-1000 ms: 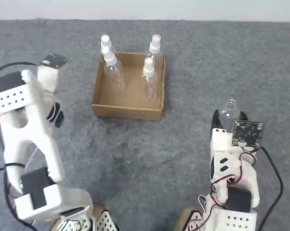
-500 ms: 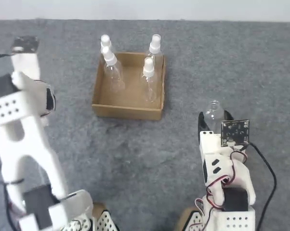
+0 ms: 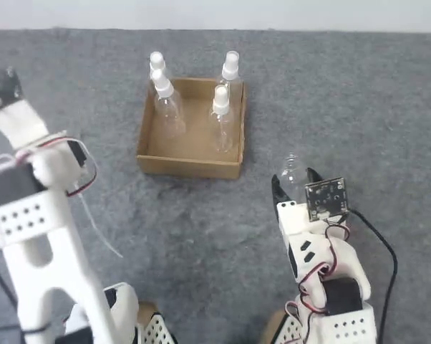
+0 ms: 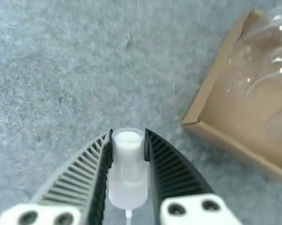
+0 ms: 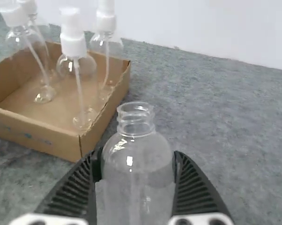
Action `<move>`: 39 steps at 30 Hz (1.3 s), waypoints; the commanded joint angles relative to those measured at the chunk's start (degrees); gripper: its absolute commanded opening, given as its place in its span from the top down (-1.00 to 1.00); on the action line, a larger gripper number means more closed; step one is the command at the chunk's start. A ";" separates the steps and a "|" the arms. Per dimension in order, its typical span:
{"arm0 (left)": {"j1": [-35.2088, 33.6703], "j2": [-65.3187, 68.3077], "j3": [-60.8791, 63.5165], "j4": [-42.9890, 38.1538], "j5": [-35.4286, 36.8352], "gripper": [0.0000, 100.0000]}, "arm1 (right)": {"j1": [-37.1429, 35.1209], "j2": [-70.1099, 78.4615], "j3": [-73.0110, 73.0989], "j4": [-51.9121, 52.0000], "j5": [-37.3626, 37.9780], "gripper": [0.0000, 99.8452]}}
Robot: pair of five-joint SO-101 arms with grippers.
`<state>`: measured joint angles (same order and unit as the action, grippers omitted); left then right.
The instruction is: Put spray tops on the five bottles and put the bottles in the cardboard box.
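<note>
One uncapped bottle [image 5: 131,138] upright in right hand [image 5: 137,164], neck up.

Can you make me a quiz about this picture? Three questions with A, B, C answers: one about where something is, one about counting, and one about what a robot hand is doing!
1. How many capped bottles stand in the cardboard box?
A. two
B. four
C. six

2. Where is the uncapped bottle?
A. in the box
B. lying on its side behind the box
C. held in the right tool

3. What is the left tool doing?
A. it is shut on a spray top
B. it is open and holds nothing
C. it is shut on a bottle

Answers:
1 B: four white tops rise from the box in the high view.
2 C: the right wrist view shows the tool's black fingers on both sides of the open-necked bottle.
3 A: the left wrist view shows a white top pinched between the fingers.
</note>
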<state>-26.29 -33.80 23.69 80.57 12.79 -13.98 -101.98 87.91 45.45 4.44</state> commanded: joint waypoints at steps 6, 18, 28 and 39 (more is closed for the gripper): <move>0.26 -17.85 19.74 -19.08 4.92 0.98 | -4.79 -1.01 0.26 0.13 1.32 0.97; 0.35 -32.53 30.46 -26.73 4.92 0.98 | -11.47 -1.01 3.60 -3.74 1.41 0.97; 0.35 -41.76 36.70 -33.85 13.10 0.98 | -19.65 -1.01 5.80 -7.16 1.41 0.97; 5.27 -57.58 45.93 -37.80 16.18 0.98 | -24.84 -1.01 8.53 -10.59 1.41 0.97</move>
<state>-23.47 -84.70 68.26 44.62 28.09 -37.63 -101.89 95.21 36.48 4.53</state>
